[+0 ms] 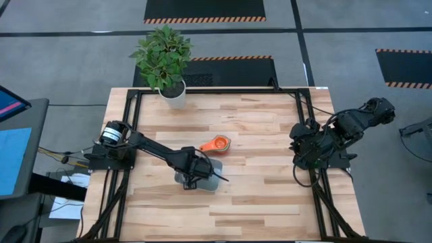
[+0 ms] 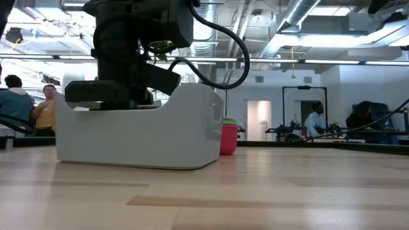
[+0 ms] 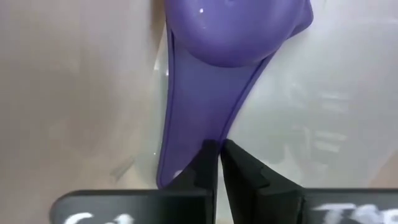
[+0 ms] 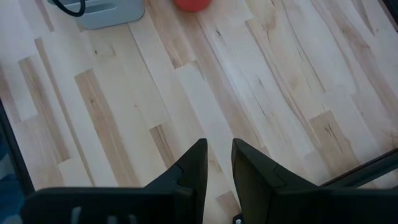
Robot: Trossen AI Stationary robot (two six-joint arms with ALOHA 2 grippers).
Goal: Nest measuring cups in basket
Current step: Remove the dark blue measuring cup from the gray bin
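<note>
Left gripper (image 3: 219,163): it is down inside the basket (image 2: 160,137), and its two fingers are pressed together on the flat handle of the purple measuring cup (image 3: 230,37). The handle runs from the bowl of the cup toward the fingers, so I judge the grip is taken there because it is the thin part that the fingers can pinch.

Purple measuring cup: it lies in the basket, on or very near the pale floor; whether it is already lifted I cannot tell.

Basket: it stands on the wooden table (image 1: 270,202), about in the middle, mostly covered by the left arm in the high view.

Other measuring cups (image 1: 217,144): they form a nested stack with orange on top, on the table just beside the basket, not in it. In the low view, red, green and yellow edges show behind the corner of the basket.

Right gripper (image 4: 217,158): it waits at the right side of the table, above bare wood, the fingers a little apart and holding nothing.

Task state: nesting in the basket seems not yet finished, because the stack is outside.
</note>
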